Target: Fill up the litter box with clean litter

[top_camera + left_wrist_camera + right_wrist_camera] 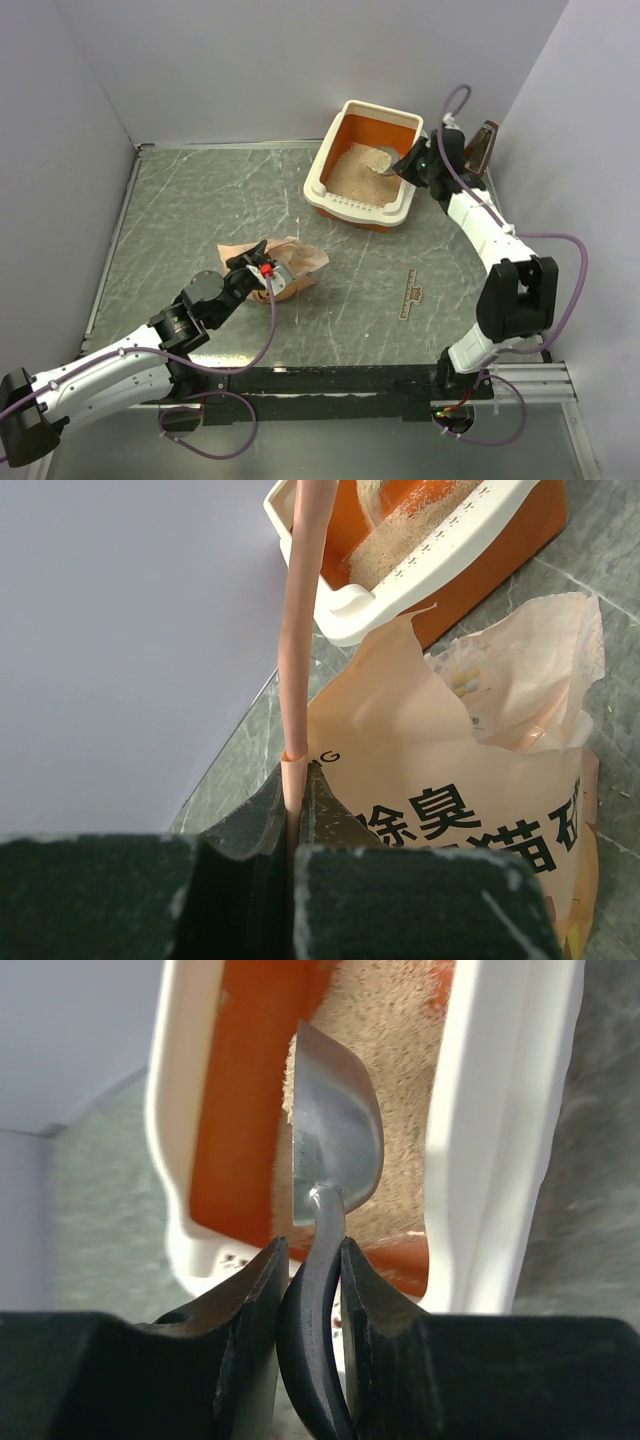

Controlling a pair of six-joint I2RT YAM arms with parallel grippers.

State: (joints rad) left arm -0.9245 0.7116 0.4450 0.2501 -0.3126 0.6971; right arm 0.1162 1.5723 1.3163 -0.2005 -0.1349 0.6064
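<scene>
Metal scoop [335, 1140], one, in grip of right tool [312, 1250]; one bag [400, 740] in grip of left tool [295, 780]

The right gripper [312, 1260] fills the bottom of the frame, its two black fingers [245, 1300] pressed against either side of the dark, curved handle of a metal scoop [335, 1140]. The scoop's shiny silver bowl points away from the gripper and hangs over the litter box [500, 1110], whose cream rim and walls frame a bright orange inside. Pale beige litter [400, 1040] lies in the box beneath and beyond the bowl. Grey marbled table [100, 1190] shows to the left, with a pale wall [70, 1030] above it.
</scene>
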